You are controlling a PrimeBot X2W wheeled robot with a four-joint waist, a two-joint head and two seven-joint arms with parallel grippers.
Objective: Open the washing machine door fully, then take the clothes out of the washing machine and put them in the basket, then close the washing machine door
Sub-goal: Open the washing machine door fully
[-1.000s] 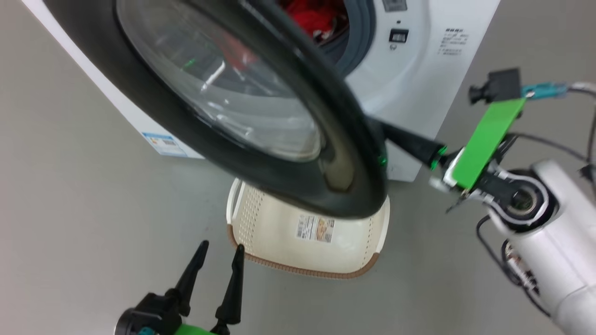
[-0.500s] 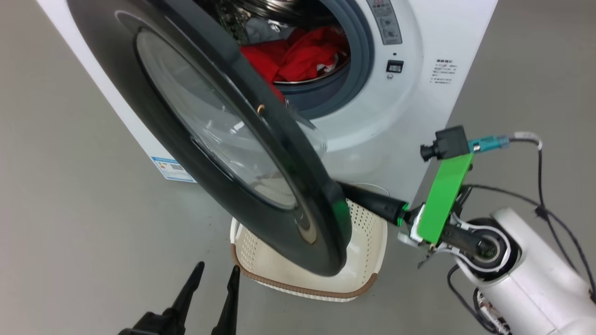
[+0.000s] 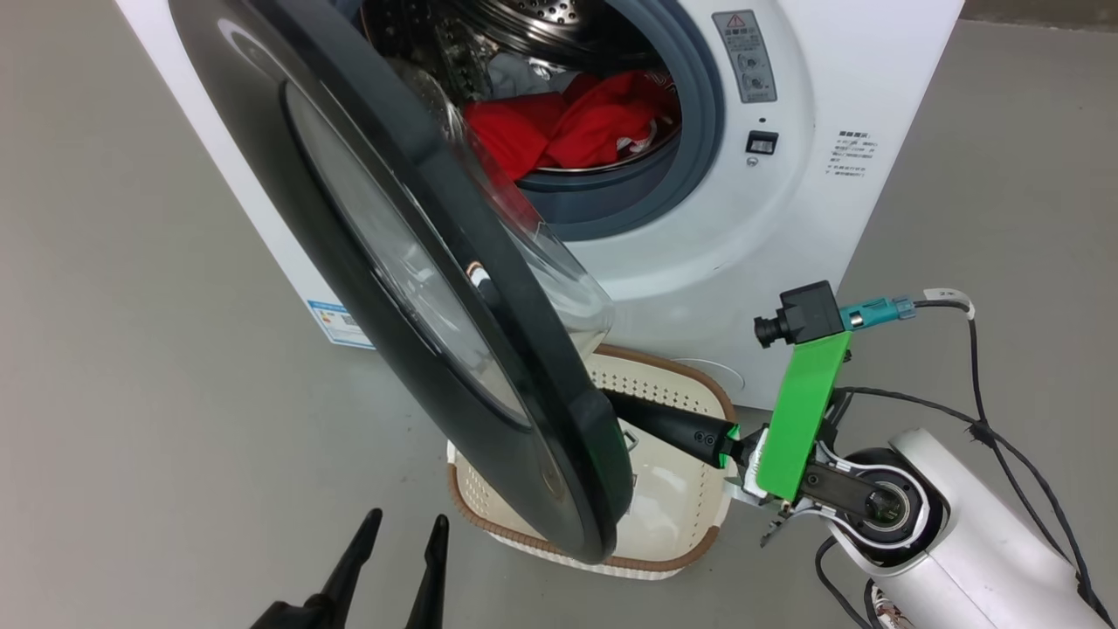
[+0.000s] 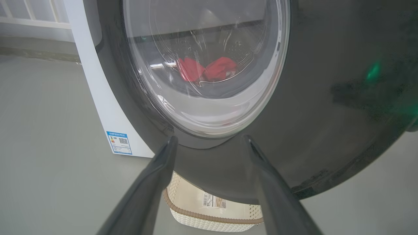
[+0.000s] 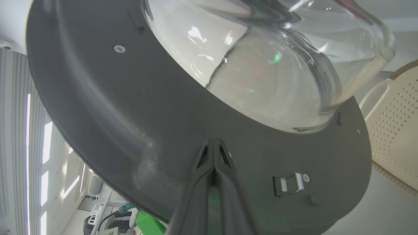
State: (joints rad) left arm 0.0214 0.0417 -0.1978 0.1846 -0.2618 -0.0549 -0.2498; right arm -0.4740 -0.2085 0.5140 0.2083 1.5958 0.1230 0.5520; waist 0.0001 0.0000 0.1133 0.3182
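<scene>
Black-ringed washing machine door point(image 3: 410, 288) ajar; right end effector point(image 5: 214, 143) pressed together against its inner face; left end effector point(image 3: 406, 520) spread.

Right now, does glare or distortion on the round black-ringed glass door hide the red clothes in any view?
Head view: sharp, red clothes plain past the round black-ringed glass door. Left wrist view: clothes paler through reflections on the glass. Right wrist view: white highlights streak the bulging glass, wide-angle lens bends the door ring.
</scene>
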